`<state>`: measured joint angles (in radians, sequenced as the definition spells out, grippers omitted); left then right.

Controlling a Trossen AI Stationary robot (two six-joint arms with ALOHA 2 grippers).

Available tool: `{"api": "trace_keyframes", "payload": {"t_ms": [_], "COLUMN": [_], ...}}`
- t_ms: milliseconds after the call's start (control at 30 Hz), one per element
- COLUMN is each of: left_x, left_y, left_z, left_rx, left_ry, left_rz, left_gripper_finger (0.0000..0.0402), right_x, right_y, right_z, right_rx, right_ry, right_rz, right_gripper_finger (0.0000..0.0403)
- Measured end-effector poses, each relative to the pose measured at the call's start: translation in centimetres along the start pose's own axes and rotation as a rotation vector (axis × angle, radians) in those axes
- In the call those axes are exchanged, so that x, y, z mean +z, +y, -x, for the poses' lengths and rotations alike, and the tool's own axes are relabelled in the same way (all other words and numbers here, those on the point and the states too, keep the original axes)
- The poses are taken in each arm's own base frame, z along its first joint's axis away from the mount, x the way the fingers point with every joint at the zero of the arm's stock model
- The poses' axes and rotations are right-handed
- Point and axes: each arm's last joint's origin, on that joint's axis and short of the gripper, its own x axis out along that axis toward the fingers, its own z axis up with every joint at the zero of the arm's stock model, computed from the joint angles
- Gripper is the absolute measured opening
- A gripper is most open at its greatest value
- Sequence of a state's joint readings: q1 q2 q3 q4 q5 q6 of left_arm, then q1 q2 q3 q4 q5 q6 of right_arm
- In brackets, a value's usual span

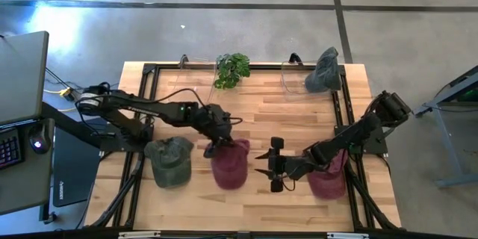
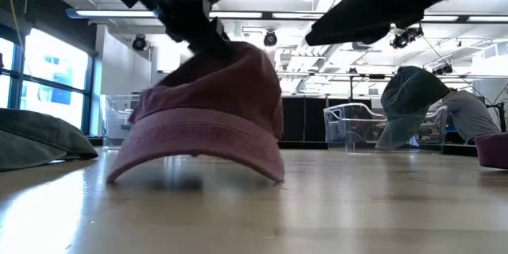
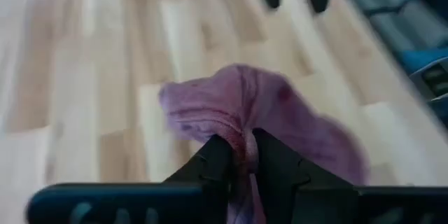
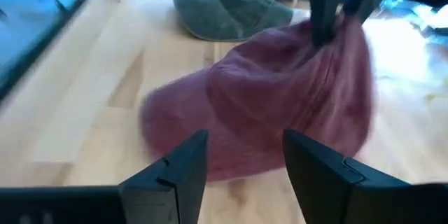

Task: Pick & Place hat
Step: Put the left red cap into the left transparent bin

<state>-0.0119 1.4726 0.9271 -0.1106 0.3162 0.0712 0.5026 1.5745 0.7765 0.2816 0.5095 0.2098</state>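
Observation:
A maroon hat (image 1: pixel 230 164) sits mid-table with its brim toward the near edge; in the low view (image 2: pixel 208 115) the brim's two ends touch the wood. My left gripper (image 1: pixel 211 148) is shut on its crown. My right gripper (image 1: pixel 259 163) hovers open just right of this hat, pointing left at it; in the right wrist view its open fingers frame the hat (image 4: pixel 280 98) without touching. A green hat (image 1: pixel 169 161) lies flat on the left. A second maroon hat (image 1: pixel 328 178) lies under my right arm. My left gripper (image 3: pixel 241 154) pinches a bunched fold of the maroon hat's crown (image 3: pixel 241 136) between its two fingers, at the crown's far left side. The fingers come slanting down from above and the left (image 2: pixel 190 16). The crown is pulled up into a peak, and the brim's ends (image 2: pixel 274 176) rest on the table.
A grey-green hat (image 1: pixel 323 71) hangs on a clear container (image 1: pixel 295 81) at the far right. A second clear container (image 1: pixel 196 71) and a small plant (image 1: pixel 231 69) stand at the far edge. A black frame (image 1: pixel 149 82) borders the work area. Bare wood lies near the middle (image 1: pixel 254 116).

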Motion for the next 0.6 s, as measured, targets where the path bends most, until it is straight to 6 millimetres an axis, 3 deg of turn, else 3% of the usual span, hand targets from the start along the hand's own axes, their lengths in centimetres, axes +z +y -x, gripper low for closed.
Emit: {"api": "trace_keyframes", "payload": {"t_ms": [167,333,467,600], "left_x": [0.1,1.4,1.9,1.4], "left_y": [0.6,0.1,-1.9,-6.3], "left_z": [0.3,2.6,3.5,2.8], "left_rx": [0.003,0.193,0.405,0.61], "left_ry": [-0.002,0.221,0.345,0.322], "left_rz": [0.037,0.066,0.089,0.023], "left_gripper_finger": [0.0131,0.0179,0.0178,0.0158], "right_x": [0.3,1.1,1.4,1.1], "right_y": [-2.2,-5.4,-7.4,-8.0], "right_z": [-1.3,-2.7,-3.3,-3.4], "right_rx": [0.082,0.053,0.012,-0.002], "right_ry": [0.046,0.012,-0.004,0.02], "right_rz": [-0.222,-0.273,-0.296,-0.296], "right_gripper_finger": [0.0198,0.0241,0.0255,0.0255]}}
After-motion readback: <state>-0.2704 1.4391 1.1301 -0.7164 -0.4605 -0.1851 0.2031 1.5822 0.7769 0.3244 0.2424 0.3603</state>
